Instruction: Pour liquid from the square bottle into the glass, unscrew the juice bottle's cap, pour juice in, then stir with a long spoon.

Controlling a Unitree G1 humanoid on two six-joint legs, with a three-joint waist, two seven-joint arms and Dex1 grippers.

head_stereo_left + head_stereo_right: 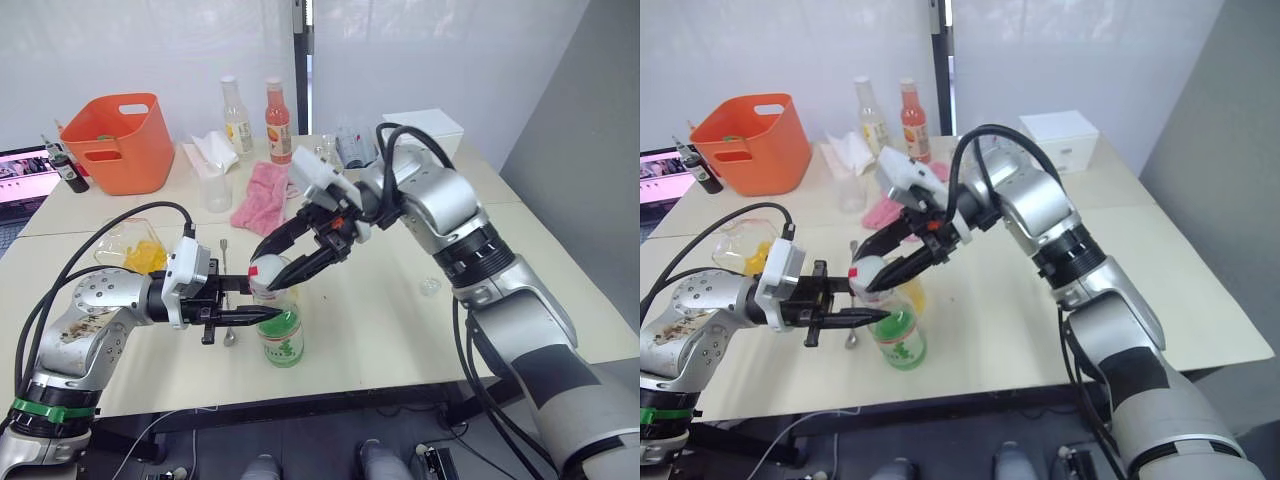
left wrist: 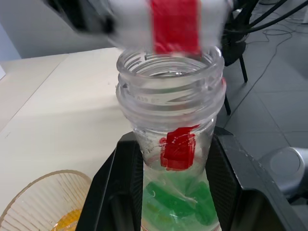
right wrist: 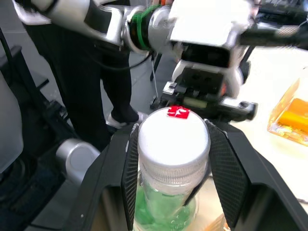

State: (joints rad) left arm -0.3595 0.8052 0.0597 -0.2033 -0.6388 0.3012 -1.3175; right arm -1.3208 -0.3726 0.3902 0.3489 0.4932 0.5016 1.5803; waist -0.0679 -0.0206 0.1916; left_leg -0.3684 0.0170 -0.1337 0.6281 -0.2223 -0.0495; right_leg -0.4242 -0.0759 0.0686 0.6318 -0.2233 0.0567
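Note:
The juice bottle (image 1: 283,338), with a green-and-white label, stands near the table's front edge. My left gripper (image 1: 262,315) is shut on it just below the neck, one black finger on each side (image 2: 120,192). The white cap (image 1: 264,276) with its red mark sits between the fingers of my right gripper (image 3: 173,144), which is shut on it. In the left wrist view the cap (image 2: 168,21) hovers just above the open mouth. The ribbed glass (image 2: 45,204), holding yellow liquid, stands right beside the bottle. The long spoon (image 1: 226,265) lies flat on the table behind my left gripper. A clear square bottle (image 1: 135,248) with orange liquid is further left.
At the back are an orange basket (image 1: 120,140), a pale yellow bottle (image 1: 237,115), an orange-red bottle (image 1: 277,120), white tissue (image 1: 210,150), a plain clear cup (image 1: 217,190), a pink cloth (image 1: 262,195) and a white box (image 1: 425,130). A laptop (image 1: 20,175) sits far left.

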